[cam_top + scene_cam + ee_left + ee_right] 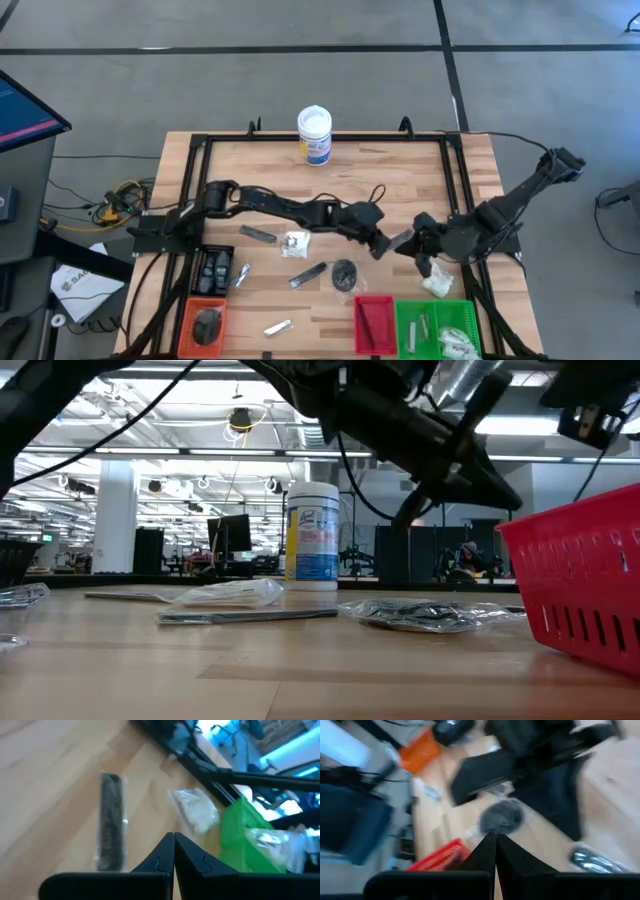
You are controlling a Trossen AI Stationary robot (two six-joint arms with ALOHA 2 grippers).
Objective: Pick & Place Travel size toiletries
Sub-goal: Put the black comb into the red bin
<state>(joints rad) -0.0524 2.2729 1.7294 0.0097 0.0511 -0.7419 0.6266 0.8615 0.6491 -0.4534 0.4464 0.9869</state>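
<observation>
Wooden tabletop (400, 190) fills the middle of the overhead frame, grey floor all around it, and a thin silvery packet is held between the grippers right now. Along the bottom edge sit three trays: the orange tray (186, 312) at lower left with a dark disc inside, the red tray (360, 322) right of centre, the green tray (472, 312) beside it already carrying a few packets. Just above the green tray lies a white packet (436, 284), loose on the wood. A step higher, in the centre, the rest of the toiletries are scattered: a round dark disc in a clear wrap (344, 274), a black comb (307, 274), a clear packet with white contents (295, 243), a silvery tube (278, 326) lower down.

Both arms meet right of centre. The left gripper (383, 246) has its fingers pressed together on the thin packet; the right gripper (412, 240) faces it, fingers likewise pressed together on it. Far back at the top edge stands the white tub (314, 135).

My read: we're in the middle of a handover. Next, one gripper must spread its fingers and leave the thin packet in the other's grip, minding the other arm so close by.
</observation>
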